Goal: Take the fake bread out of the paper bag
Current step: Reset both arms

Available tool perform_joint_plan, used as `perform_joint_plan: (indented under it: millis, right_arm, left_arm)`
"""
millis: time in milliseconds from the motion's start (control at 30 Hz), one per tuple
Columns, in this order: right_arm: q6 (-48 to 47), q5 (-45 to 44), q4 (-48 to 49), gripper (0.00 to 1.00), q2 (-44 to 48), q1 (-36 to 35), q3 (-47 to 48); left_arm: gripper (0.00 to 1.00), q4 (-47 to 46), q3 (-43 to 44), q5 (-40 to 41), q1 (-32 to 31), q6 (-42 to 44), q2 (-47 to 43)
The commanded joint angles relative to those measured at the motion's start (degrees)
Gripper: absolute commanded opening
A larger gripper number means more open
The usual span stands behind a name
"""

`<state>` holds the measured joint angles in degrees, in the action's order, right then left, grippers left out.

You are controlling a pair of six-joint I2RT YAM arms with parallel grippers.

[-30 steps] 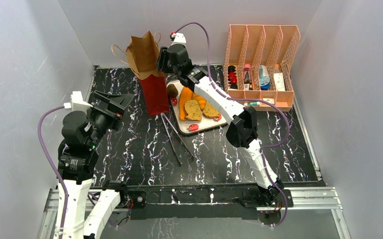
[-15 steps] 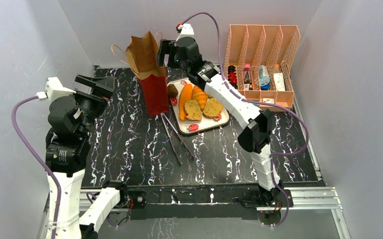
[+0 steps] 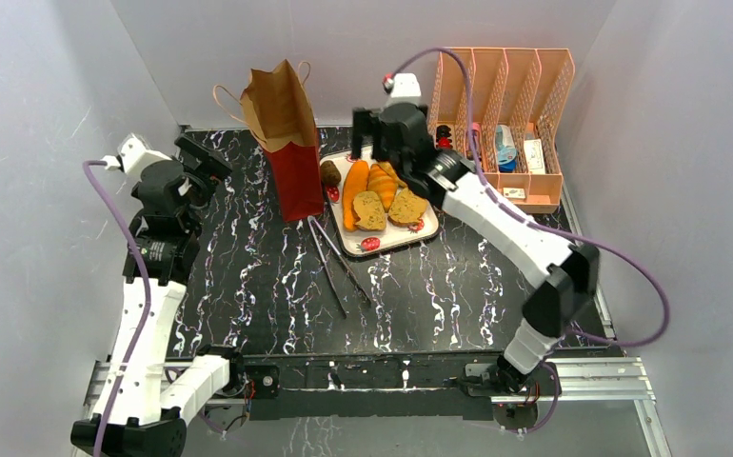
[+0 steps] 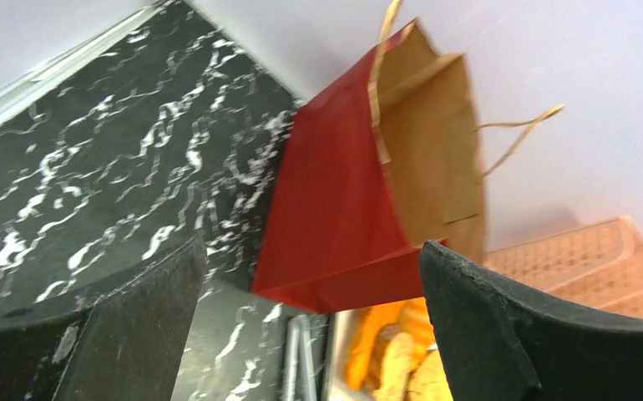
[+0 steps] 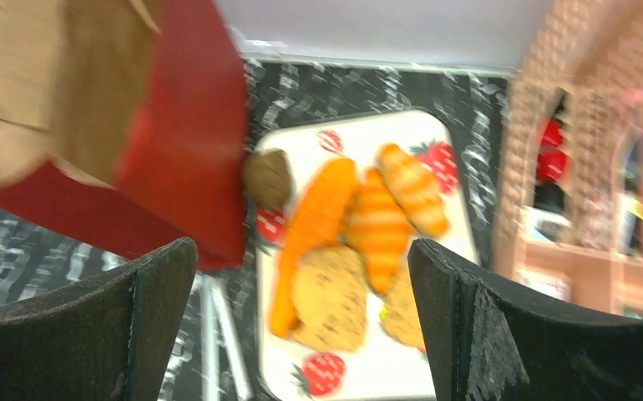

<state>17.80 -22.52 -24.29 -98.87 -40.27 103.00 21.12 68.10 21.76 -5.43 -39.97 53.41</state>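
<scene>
We are swinging our right pincer (image 3: 366, 150) from the paper bag (image 3: 283, 119) to over the tray (image 3: 403, 238) by the surface's (image 3: 248, 286) far edge, jaws spreading empty. The fake bread (image 3: 355, 195) is lying there, so unloading seems nearly done. Our left pincer (image 3: 203, 162) is gaping, empty.

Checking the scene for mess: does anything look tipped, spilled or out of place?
Nothing stands out: the paper bag stands upright, the fake bread lies on the tray, the tongs lie beside it.
</scene>
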Motion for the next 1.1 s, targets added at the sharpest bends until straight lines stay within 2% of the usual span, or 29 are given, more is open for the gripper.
perform_joint_plan:
  millis: [0, 100, 233, 467, 733, 1067]
  right_arm:
    - [-1.8, -10.6, 5.3, 0.98, 12.6, 0.3, -13.5]
    - [0.5, -14.9, 2.5, 0.98, 18.0, 0.4, -20.1]
    - [5.0, -19.2, -2.5, 0.98, 22.8, 0.5, -26.1]
    - [10.0, -22.5, -5.4, 0.98, 29.5, 0.5, -33.7]
    - [14.7, -25.8, -8.9, 0.98, 34.1, 0.5, -35.9]
    - [13.9, -26.4, -8.8, 0.98, 35.3, 0.5, -38.0]
  left_arm:
    - [0.98, -1.9, -6.2, 4.9, -0.1, 5.3, -3.0]
    - [0.98, -0.6, -11.0, 6.0, -0.2, 8.3, -5.1]
    - [0.98, -4.0, -18.0, 5.8, -0.3, 15.6, -8.9]
    - [0.98, -3.4, -20.9, 2.6, -0.3, 22.9, -9.4]
    - [0.98, -3.7, -22.1, 2.5, -0.3, 24.6, -12.1]
    - [0.98, -5.9, -22.5, 0.3, -0.3, 25.4, -12.1]
